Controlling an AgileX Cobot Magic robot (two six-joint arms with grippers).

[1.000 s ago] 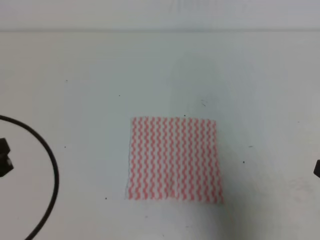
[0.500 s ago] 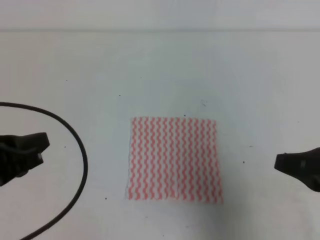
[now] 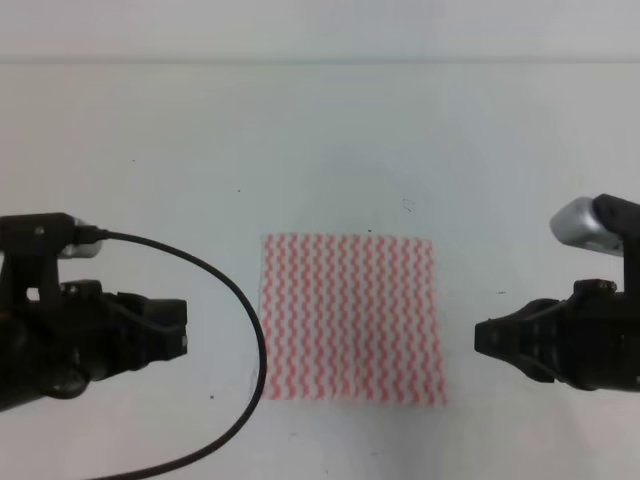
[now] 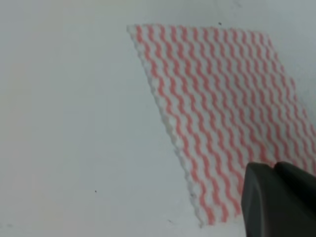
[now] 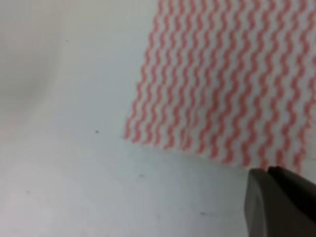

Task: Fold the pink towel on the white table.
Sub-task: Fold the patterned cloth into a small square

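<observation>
Approaching is the step in hand: neither arm touches the towel (image 3: 348,318) yet. It lies flat and unfolded, roughly centre-front on the table (image 3: 320,130), edges square to the high view, no visible wrinkles.

Left gripper (image 3: 180,328) sits off the towel's left edge, apart from it; right gripper (image 3: 480,338) sits off the right edge, also apart. Both point inward at about mid-to-lower towel height. Neither holds anything. Aperture: cannot tell for either; the wrist views show only a dark fingertip mass in the lower right corner, and the high view is too blurred.

Recommended procedure (judgement):
1. Pick corners, not mid-edges. Steer both grippers to the two near corners, approx. symmetric.
2. Confirm jaws are apart before descent.
3. Come in low and flat; thin cloth on a smooth table needs a fingertip slid under the edge, else you pinch air or push the towel.
4. Lift both corners together, carry to the far edge, align corners w/ corners.

Watch the black cable (image 3: 235,330) by the left arm; it loops just beside the towel's left edge and could drag it.
</observation>
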